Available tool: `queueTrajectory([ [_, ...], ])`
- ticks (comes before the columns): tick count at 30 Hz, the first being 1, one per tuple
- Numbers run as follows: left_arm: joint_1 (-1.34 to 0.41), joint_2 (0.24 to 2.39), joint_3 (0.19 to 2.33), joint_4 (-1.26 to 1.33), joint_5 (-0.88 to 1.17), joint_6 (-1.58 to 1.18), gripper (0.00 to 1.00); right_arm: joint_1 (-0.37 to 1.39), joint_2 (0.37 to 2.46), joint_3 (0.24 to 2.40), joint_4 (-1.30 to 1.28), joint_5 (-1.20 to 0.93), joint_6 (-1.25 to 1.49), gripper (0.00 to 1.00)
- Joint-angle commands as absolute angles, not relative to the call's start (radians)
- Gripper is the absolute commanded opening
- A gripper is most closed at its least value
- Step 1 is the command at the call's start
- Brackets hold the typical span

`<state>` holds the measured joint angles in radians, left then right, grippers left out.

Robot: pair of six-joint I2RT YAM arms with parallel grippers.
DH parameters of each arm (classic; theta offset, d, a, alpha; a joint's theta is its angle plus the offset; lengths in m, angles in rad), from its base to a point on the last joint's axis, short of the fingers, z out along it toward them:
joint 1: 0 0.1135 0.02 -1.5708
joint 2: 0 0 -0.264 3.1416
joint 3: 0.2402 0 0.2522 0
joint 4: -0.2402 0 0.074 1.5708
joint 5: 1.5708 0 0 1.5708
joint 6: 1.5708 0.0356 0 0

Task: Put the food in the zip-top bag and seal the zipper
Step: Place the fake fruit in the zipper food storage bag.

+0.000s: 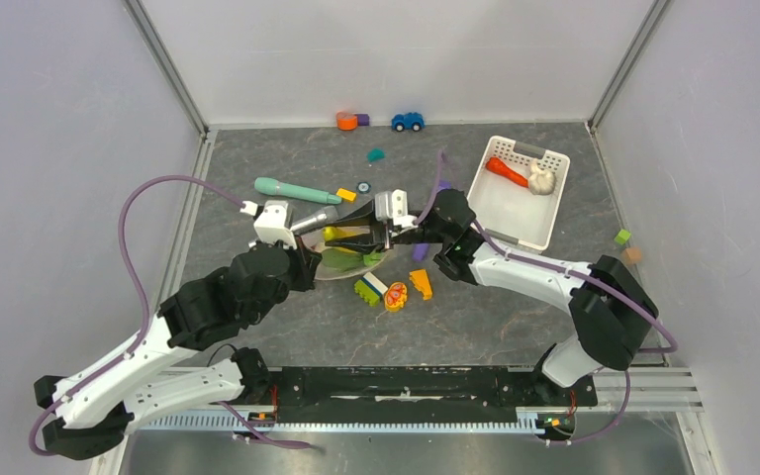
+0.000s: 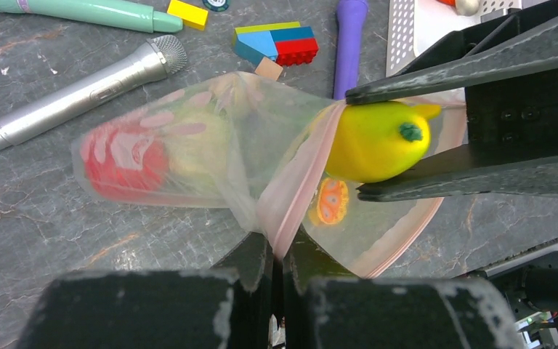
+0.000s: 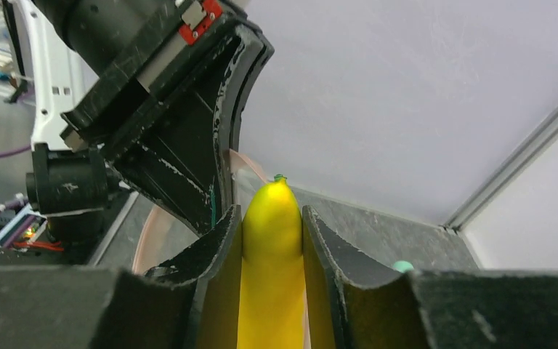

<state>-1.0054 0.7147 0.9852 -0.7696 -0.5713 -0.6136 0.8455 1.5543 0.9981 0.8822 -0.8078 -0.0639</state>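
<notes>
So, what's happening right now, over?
Status: left fingers shut on pink zipper. Then right fingers shut on yellow banana, at mouth of bag. Some red food already inside. Zipper twisted across opening.

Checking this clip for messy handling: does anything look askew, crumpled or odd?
Yes. The zip-top bag is twisted and bunched where the left gripper pinches its zipper. The mouth is spread open, right where the right gripper holds the banana at it.

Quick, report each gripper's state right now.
Left gripper: shut on the zipper of the zip-top bag.
Right gripper: shut on the banana.
</notes>
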Motion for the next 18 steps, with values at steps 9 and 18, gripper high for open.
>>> queueTrajectory([
  [9,-1.002,0.701,0.991,-0.718,-0.575,-0.627,0.02,0.843,1.465,0.937,0.678,-0.588,-0.369,0.06],
  [18,-1.0,0.706,0.99,-0.718,-0.578,-0.627,0.02,0.883,1.384,0.918,0.447,-0.591,-0.674,0.07],
])
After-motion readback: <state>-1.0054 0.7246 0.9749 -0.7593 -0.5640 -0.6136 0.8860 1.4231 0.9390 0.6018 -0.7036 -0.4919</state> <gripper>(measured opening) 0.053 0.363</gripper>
